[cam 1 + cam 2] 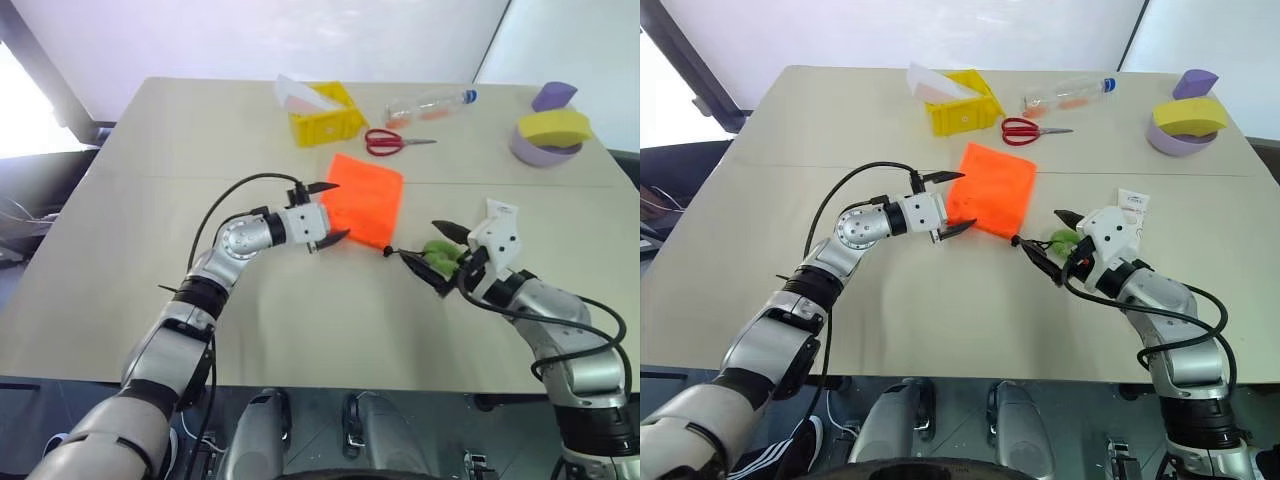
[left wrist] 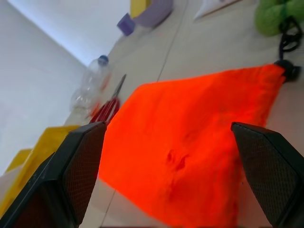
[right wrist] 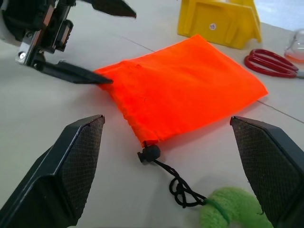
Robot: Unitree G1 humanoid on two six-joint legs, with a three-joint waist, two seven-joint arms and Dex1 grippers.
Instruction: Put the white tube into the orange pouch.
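Inventory for you, operator, L to R across the table (image 1: 120,300):

1. L gripper (image 1: 325,213) – jaws wide apart, nothing between them. Sits at the L edge of the orange pouch (image 1: 366,199); in the R wrist view its lower finger tip meets the pouch's near-L corner, upper finger up above the fabric.
2. Yellow bin (image 1: 328,122) – far side, L of centre, w/ a white sheet (image 1: 300,94) sticking out of it. Well behind the pouch.
3. Orange pouch – table centre, lying flat, roughly square, mouth end toward you. Black cord (image 3: 176,185) w/ a stopper runs from its near-R corner to a green ring (image 1: 438,256).
4. Red scissors (image 1: 392,142) – just behind the pouch, closed.
5. Clear bottle (image 1: 430,104), blue cap – on its side, behind the scissors.
6. R gripper (image 1: 426,252) – jaws wide apart, holding nothing; green ring lies btwn/just under the fingers, can't tell if touching.
7. White tube (image 1: 1133,206) – flat on the table right behind the R gripper, partly hidden by it. Not in the pouch; pouch is apart from it, to its L.
8. Purple bowl (image 1: 545,148) w/ yellow sponge (image 1: 554,126) on it – far R. Small purple piece (image 1: 554,95) behind it.
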